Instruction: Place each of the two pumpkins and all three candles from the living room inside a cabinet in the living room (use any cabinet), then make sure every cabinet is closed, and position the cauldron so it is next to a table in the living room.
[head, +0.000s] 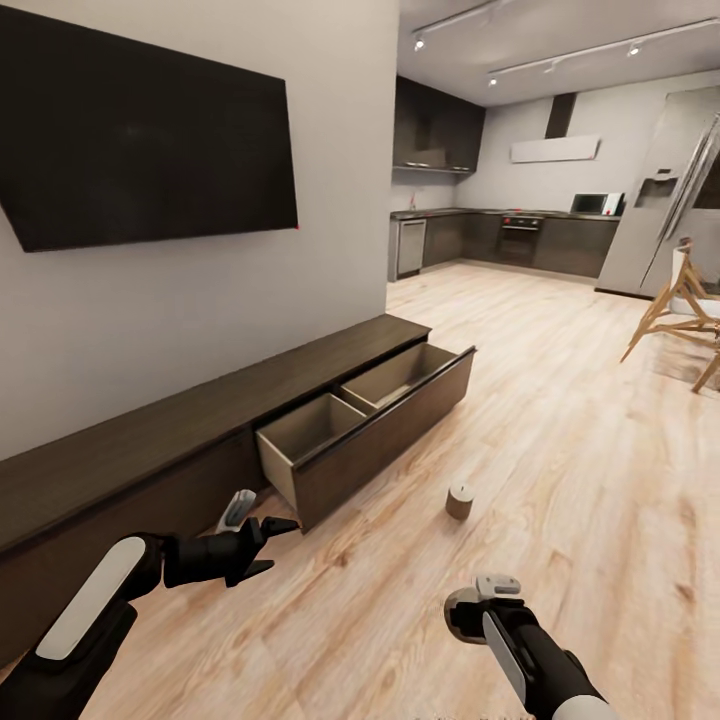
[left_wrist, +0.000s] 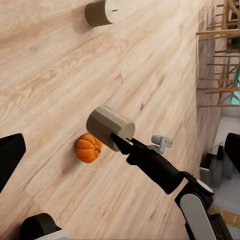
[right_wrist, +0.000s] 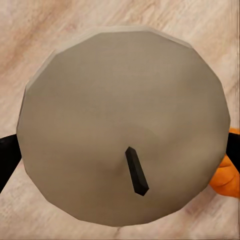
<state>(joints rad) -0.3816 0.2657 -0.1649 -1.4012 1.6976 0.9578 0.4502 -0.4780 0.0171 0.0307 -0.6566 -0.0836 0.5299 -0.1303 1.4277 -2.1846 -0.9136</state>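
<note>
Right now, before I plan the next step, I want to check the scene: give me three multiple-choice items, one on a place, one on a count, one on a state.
1. Where is the free candle? A on the cabinet top; B on the floor before the drawer; C in the drawer.
2. How many compartments does the drawer have? A one; B two; C three.
3. The drawer is: A shut; B open and empty; C open and full.
Answers: B, it stands on the floor planks; B, one divider splits it; B, it is pulled out, with bare beige insides.
</note>
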